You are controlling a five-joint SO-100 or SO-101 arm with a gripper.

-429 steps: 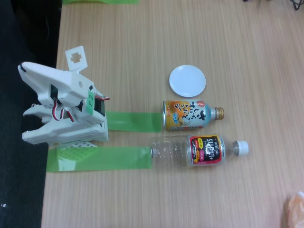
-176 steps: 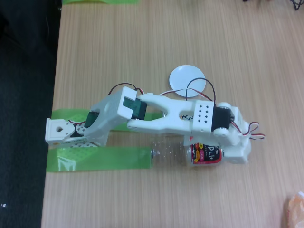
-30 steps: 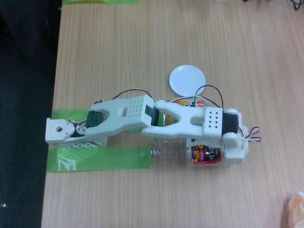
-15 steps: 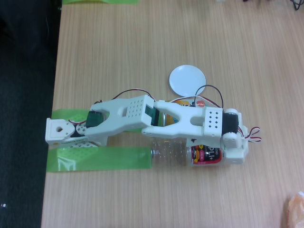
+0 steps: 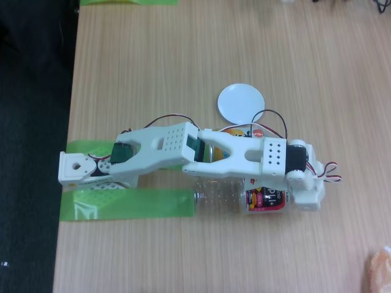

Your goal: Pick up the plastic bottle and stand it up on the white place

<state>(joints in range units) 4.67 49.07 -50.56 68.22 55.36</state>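
1. Plastic bottle (image 5: 235,196) lies on its side on the table (image 5: 183,61), below the white place (image 5: 241,102).
2. Gripper (image 5: 303,195) sits over the bottle's cap end; finger state cannot be determined.

Light wooden table (image 5: 183,55), carrying green tape strips (image 5: 128,204), a lying plastic bottle (image 5: 223,198) and a white plate (image 5: 237,101).

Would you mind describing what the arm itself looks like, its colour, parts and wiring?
The arm is white printed plastic in boxy links, two of them with grids of small holes. Black servo blocks sit at the joints. Thin red and black cables loop over the forearm and beside the wrist. Its base stands by green tape.
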